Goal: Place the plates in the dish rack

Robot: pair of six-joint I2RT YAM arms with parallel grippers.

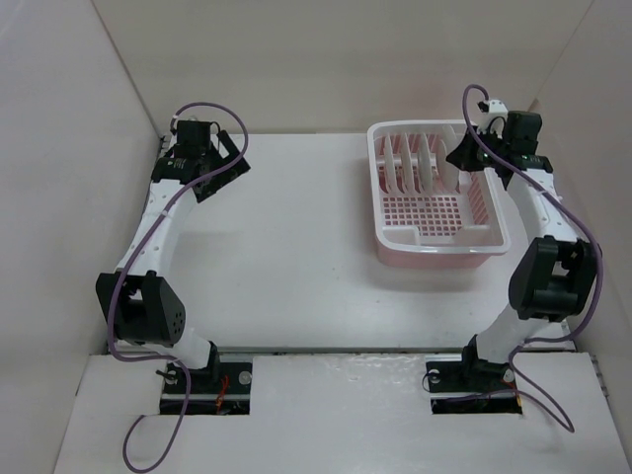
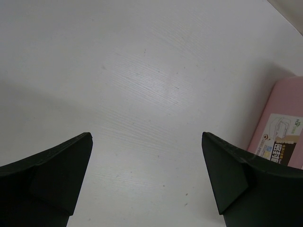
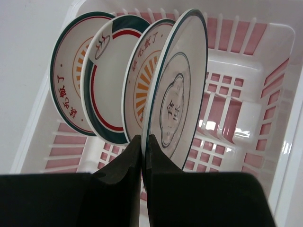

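Right claw (image 3: 144, 138) pinches the front plate in the dish rack (image 3: 246, 71)

Narrowed to a sliver, the right claw grips the lower rim of the nearest plate (image 3: 177, 94), white with a thin dark edge and a scalloped centre mark. It stands on edge in the pink, white-rimmed rack at the far right of the tabletop (image 1: 296, 257). Three more plates stand in a row just behind it, the orange sunburst plate (image 3: 142, 90) closest. Letting go before the rim settles could tip it onto that neighbour, and a dragging exit could rock the whole row. The left claw (image 2: 147, 137) hangs wide and empty over the tabletop
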